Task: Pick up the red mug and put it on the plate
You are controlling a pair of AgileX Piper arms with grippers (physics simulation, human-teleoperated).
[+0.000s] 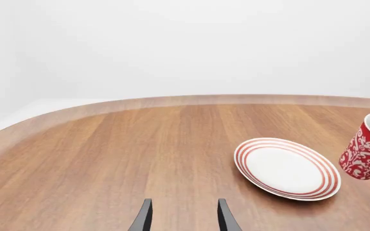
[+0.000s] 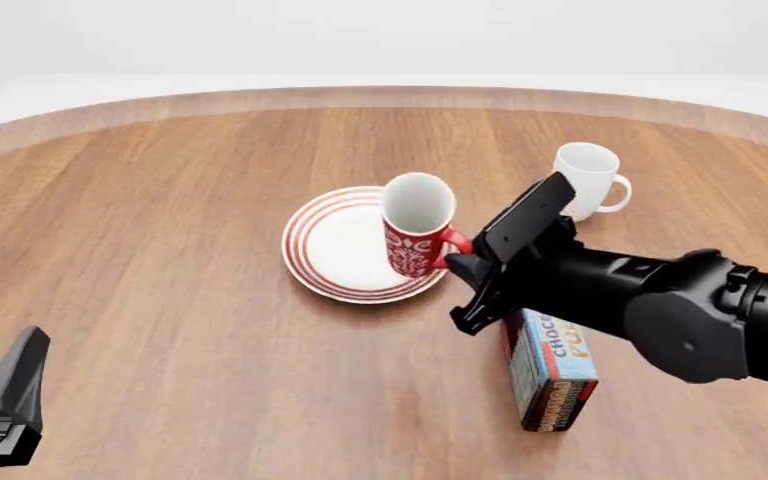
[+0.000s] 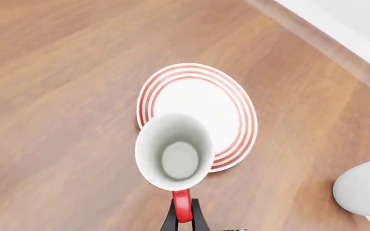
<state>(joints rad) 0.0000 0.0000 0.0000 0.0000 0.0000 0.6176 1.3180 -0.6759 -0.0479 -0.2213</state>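
Right end effector (image 3: 182, 219): clamped on the red mug's (image 2: 418, 225) handle, mug upright over the plate's (image 2: 337, 245) near-right rim.
Left end effector (image 1: 183, 216): fingers parted, empty, near table's (image 2: 157, 300) near-left edge.

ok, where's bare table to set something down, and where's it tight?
Free: wood left of the plate toward the left gripper, and the far strip behind it. Crowded: right side, with red mug in the right gripper, white mug, and chocolate box.
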